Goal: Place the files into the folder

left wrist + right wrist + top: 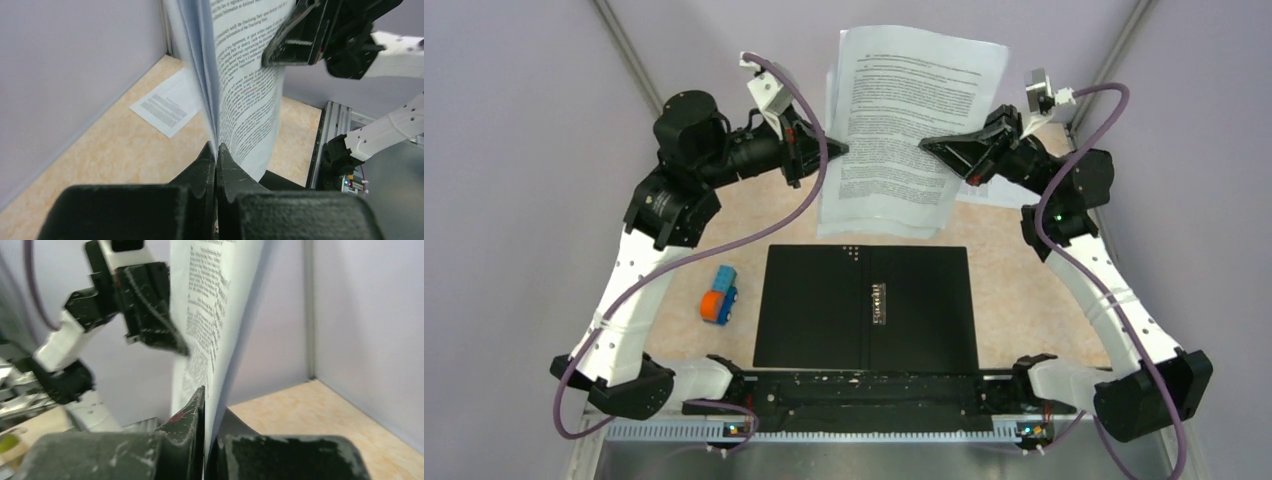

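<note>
The files (904, 120) were held upright in the air above the far part of the table (1024, 290), well apart from the folder (814, 300), which lay open, black side up, near the arm bases. The left gripper (216, 155) was clamped tight on one edge and the right gripper (205, 407) was closed on the opposite edge. Carrying seemed to be the step in hand; next, the stack would need to be lowered flat onto the folder. One folder, one blue-and-orange block (719, 295) and one loose sheet (167, 107) were counted. The held sheets were several, their number not told.

Soft, even light; right wrist view blurs the files (205, 325).
</note>
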`<act>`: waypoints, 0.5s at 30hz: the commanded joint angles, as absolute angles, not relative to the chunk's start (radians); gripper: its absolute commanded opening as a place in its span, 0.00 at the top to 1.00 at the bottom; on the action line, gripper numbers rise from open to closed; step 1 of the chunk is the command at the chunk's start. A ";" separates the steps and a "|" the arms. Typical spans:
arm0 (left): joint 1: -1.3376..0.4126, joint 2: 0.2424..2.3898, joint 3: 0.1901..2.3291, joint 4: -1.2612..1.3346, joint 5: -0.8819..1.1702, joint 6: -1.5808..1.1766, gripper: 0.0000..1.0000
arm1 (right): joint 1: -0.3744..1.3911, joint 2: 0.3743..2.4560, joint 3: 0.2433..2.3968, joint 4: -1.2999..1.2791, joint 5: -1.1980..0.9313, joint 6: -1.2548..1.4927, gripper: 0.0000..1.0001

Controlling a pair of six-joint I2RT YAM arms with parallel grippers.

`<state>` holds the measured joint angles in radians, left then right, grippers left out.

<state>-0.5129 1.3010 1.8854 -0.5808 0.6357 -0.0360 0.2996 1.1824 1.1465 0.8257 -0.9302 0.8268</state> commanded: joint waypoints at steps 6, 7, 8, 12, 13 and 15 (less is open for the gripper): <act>-0.524 1.143 1.382 -0.091 0.510 -0.115 1.00 | 0.467 1.067 1.168 0.120 -0.396 0.213 1.00; -0.529 1.139 1.336 -0.051 0.493 -0.108 1.00 | 0.473 1.052 1.122 0.136 -0.357 0.197 1.00; -0.531 1.136 1.294 -0.016 0.485 -0.104 1.00 | 0.476 1.035 1.074 0.181 -0.316 0.185 1.00; -0.543 1.129 1.092 0.245 0.477 -0.093 1.00 | 0.477 0.996 0.944 0.232 -0.185 0.140 1.00; -0.550 1.131 1.057 0.285 0.462 -0.087 1.00 | 0.477 0.996 0.922 0.245 -0.180 0.136 1.00; -0.561 1.150 1.013 0.330 0.438 -0.070 1.00 | 0.478 0.993 0.875 0.282 -0.182 0.140 1.00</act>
